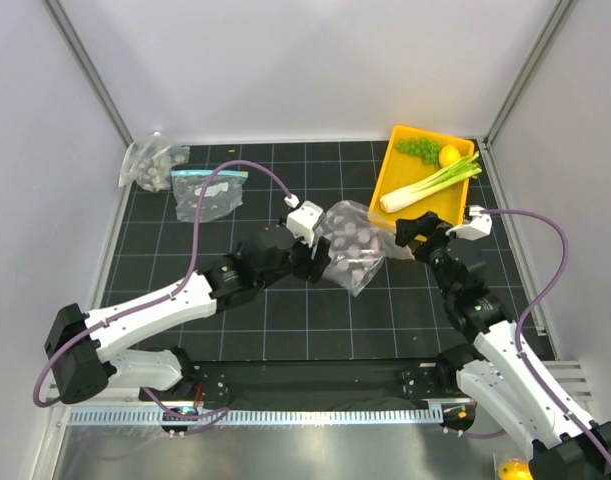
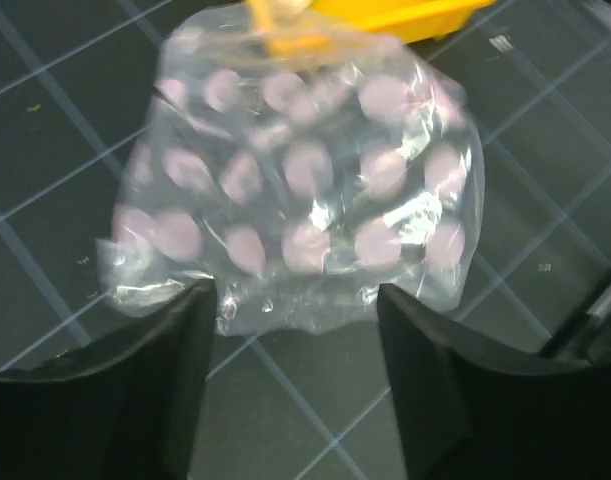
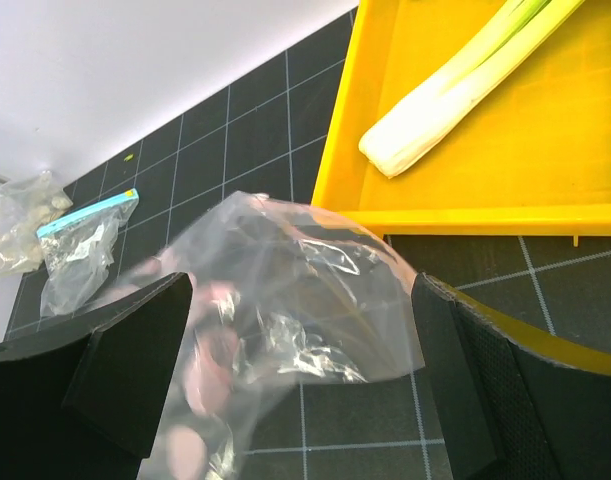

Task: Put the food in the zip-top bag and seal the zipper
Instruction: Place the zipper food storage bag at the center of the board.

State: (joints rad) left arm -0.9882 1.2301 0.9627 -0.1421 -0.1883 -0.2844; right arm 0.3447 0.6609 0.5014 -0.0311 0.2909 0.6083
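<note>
Dotted bag [image 1: 353,250] is up in the air mid-table, btw the two grippers. L gripper [image 1: 315,262] is unclenched, fingers [image 2: 175,380] spread w/ the bag's near edge just at the tips. R gripper [image 1: 405,235] is spread wide too, bag sitting btw its fingers [image 3: 475,370], not clamped on it. Leek [image 1: 425,185], lemon [image 1: 449,155] and grapes [image 1: 418,148] all lie in the yellow tray [image 1: 389,165] at far R, just beyond the bag. A blue-zip bag [image 1: 207,192] and a bunched bag [image 1: 150,165] sit far L, well apart from it.
</note>
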